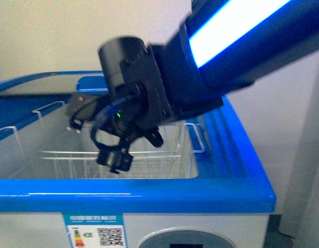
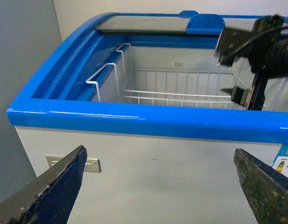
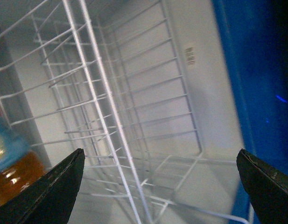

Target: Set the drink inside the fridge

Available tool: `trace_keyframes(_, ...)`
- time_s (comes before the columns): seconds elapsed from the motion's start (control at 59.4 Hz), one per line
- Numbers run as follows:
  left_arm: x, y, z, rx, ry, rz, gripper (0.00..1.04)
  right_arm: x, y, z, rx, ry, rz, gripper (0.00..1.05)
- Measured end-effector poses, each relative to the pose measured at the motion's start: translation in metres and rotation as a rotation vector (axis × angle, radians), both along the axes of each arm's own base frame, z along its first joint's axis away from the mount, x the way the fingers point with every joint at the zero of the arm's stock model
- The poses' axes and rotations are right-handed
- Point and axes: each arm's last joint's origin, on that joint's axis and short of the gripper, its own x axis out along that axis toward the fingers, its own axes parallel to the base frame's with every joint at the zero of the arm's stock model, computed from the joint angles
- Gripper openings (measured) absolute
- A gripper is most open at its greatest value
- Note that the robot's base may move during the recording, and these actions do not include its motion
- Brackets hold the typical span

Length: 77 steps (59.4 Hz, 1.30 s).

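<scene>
Right gripper (image 3: 158, 186) hangs inside the fridge (image 1: 149, 194) over the wire basket (image 3: 115, 116), fingers spread and empty. The drink (image 3: 15, 175) sits down beside the basket. Left gripper (image 2: 158, 186) is outside the front wall, fingers spread too.

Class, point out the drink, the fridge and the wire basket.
drink (image 3: 15, 175): right wrist view, amber lower body.
fridge (image 1: 149, 195): front view, blue front rim.
wire basket (image 2: 181, 99): left wrist view, near top wire.
</scene>
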Motion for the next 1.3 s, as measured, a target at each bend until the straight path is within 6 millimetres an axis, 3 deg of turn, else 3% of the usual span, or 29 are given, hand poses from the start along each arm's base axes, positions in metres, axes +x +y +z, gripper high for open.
trace_keyframes(0.135, 0.000, 0.000, 0.000, 0.000, 0.000, 0.000, 0.97, -0.019, -0.024, 0.059, 0.205, -0.038, -0.066, 0.97)
trace_keyframes(0.219, 0.000, 0.000, 0.000, 0.000, 0.000, 0.000, 0.97, -0.029, -0.043, 0.084, 0.305, -0.045, -0.114, 0.97)
trace_keyframes(0.269, 0.000, 0.000, 0.000, 0.000, 0.000, 0.000, 0.97, -0.036, -0.065, 0.103, 0.404, -0.053, -0.185, 0.97)
trace_keyframes(0.37, 0.000, 0.000, 0.000, 0.000, 0.000, 0.000, 0.97, -0.051, -0.131, 0.141, 0.613, -0.091, -0.436, 0.97)
trace_keyframes(0.488, 0.000, 0.000, 0.000, 0.000, 0.000, 0.000, 0.97, -0.084, -0.198, 0.164, 0.809, -0.120, -0.702, 0.97)
trace_keyframes(0.572, 0.000, 0.000, 0.000, 0.000, 0.000, 0.000, 0.97, -0.121, -0.225, 0.169, 0.886, -0.135, -0.794, 0.97)
trace_keyframes(0.673, 0.000, 0.000, 0.000, 0.000, 0.000, 0.000, 0.97, -0.173, -0.240, 0.166, 0.937, -0.120, -0.827, 0.97)
trace_keyframes(0.774, 0.000, 0.000, 0.000, 0.000, 0.000, 0.000, 0.97, -0.244, -0.254, 0.151, 0.979, -0.121, -0.880, 0.97)
trace_keyframes(0.842, 0.000, 0.000, 0.000, 0.000, 0.000, 0.000, 0.97, -0.285, -0.263, 0.137, 1.093, -0.119, -0.660, 0.85)
trace_keyframes(0.875, 0.000, 0.000, 0.000, 0.000, 0.000, 0.000, 0.97, -0.314, -0.268, 0.119, 1.112, -0.102, -0.575, 0.76)
trace_keyframes(0.943, 0.000, 0.000, 0.000, 0.000, 0.000, 0.000, 0.97, -0.341, -0.278, 0.087, 1.141, -0.127, -0.499, 0.62)
trace_keyframes(0.993, 0.000, 0.000, 0.000, 0.000, 0.000, 0.000, 0.97, -0.350, -0.283, 0.074, 1.163, -0.169, -0.480, 0.52)
trace_keyframes(1.128, 0.000, 0.000, 0.000, 0.000, -0.001, 0.000, 0.97, -0.344, -0.287, 0.034, 1.134, -0.112, -0.508, 0.26)
trace_keyframes(1.296, 0.000, 0.000, 0.000, 0.000, 0.000, 0.000, 0.97, -0.346, -0.298, 0.019, 1.139, -0.135, -0.514, 0.03)
